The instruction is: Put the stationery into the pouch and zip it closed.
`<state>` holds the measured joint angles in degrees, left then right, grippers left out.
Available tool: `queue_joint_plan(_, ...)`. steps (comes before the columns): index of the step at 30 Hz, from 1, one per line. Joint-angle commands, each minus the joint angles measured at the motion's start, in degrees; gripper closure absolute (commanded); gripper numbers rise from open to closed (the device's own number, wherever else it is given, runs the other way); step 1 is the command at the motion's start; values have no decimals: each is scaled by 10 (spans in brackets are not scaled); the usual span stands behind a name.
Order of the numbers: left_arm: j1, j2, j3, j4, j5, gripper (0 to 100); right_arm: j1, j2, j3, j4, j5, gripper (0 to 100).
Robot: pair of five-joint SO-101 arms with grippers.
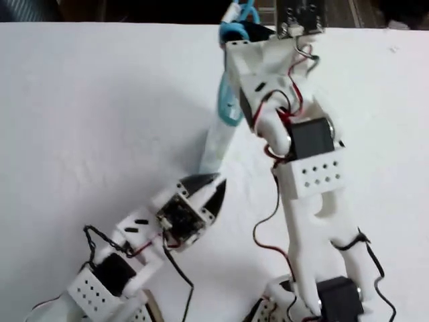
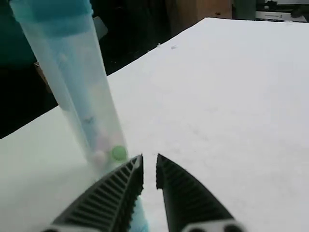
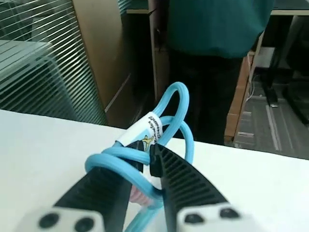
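**Pouch strung up between two arms**

Nearest to us in the high view is the right arm. Its white links rise from the near edge of the table and run away toward the far side.

Starting from the left, the left gripper sits low over the white tabletop. In its own wrist view its black ribbed fingers are drawn almost together, leaving only a thin slit, and we see nothing between the tips.

Just beyond those tips is the lower end of the pouch, a long, translucent sleeve with blue trim. It slants up off the table toward the far edge. Through its wall we make out the stationery as pale shapes gathered at the low end, one of them with a round green end. We cannot tell whether the zip is open or closed.

Further right, at the pouch's upper end, the right gripper is clamped on a looped blue cord. The cord passes between the two black fingers and curls above them. A small white label is wrapped around the cord just above the fingertips.
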<state>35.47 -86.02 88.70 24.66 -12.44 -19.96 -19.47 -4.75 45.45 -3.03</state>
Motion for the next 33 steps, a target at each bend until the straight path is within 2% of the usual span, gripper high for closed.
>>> queue_joint_plan(1, -22, -7, -4, -7, 2, 920, -17, 10, -82, 14, -38, 982)
queue_joint_plan(7, -25, -7, -23, 8, 24, 921, -34, 28, -204, 18, -45, 982)
queue_joint_plan(13, -16, -7, -179, 127, 84, 915, -53, 36, -288, 18, -44, 982)
queue_joint_plan(16, 3, -7, -251, 178, 127, 880, -67, 36, -290, 18, -44, 982)
queue_joint_plan(20, 12, -7, -299, 212, 160, 869, -75, 37, -290, 18, -44, 982)
queue_joint_plan(24, -75, 23, -300, 211, 164, 871, -67, 36, -290, 18, -44, 982)
queue_joint_plan(29, -220, 64, -299, 212, 136, 872, -73, 33, -293, 18, -45, 982)
queue_joint_plan(33, -269, 66, -301, 212, 133, 872, -80, 34, -295, 33, -44, 982)
